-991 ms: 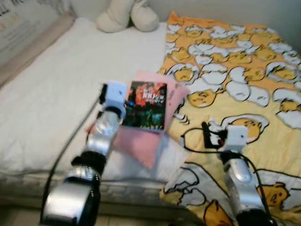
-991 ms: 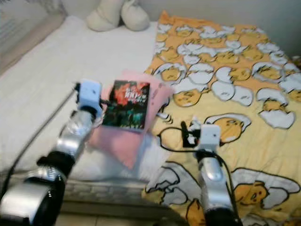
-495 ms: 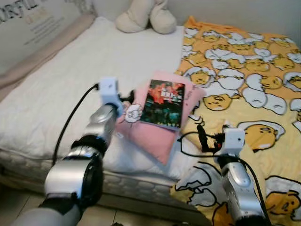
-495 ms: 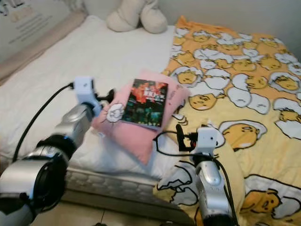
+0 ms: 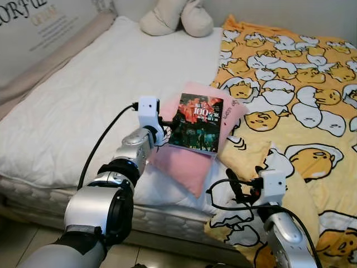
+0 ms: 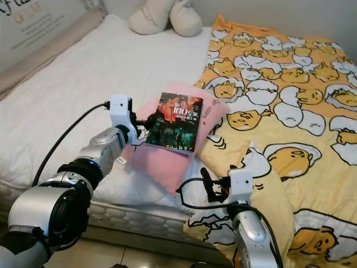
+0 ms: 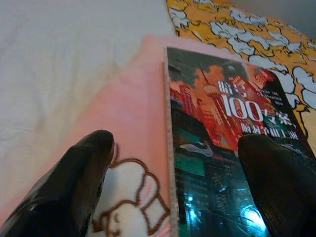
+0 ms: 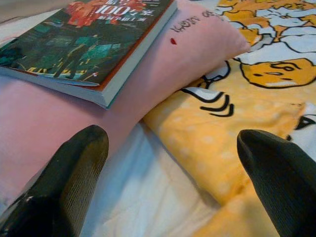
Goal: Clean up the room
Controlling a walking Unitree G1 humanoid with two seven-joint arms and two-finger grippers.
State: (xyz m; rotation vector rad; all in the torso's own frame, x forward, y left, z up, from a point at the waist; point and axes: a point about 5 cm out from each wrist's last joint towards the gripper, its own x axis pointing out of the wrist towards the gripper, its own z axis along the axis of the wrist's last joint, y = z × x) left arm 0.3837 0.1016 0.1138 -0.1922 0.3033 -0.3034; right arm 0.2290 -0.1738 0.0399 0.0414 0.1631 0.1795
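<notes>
A book (image 5: 198, 123) with a dark city cover and red and white lettering lies flat on a pink pillow (image 5: 181, 162) on the bed. My left gripper (image 5: 169, 127) is open at the book's left edge. In the left wrist view, one finger (image 7: 79, 182) is over the pillow's cartoon print and the other (image 7: 276, 177) over the book's cover (image 7: 222, 123). Lower and to the right, my right gripper (image 5: 233, 187) hovers open above the yellow blanket's near edge, pointing at the pillow (image 8: 163, 74) and the book's (image 8: 84, 44) side. Nothing is between its fingers.
A yellow blanket (image 5: 290, 84) with egg cartoon prints covers the bed's right half. White mattress (image 5: 83, 95) lies to the left. A cream plush toy (image 5: 175, 17) sits at the far end. A lettered board (image 5: 33, 28) runs along the left. The bed's front edge (image 5: 167, 223) is near me.
The camera has shifted. My left gripper has reached forward to the book's left edge. My right gripper has dropped back towards the bed's near edge.
</notes>
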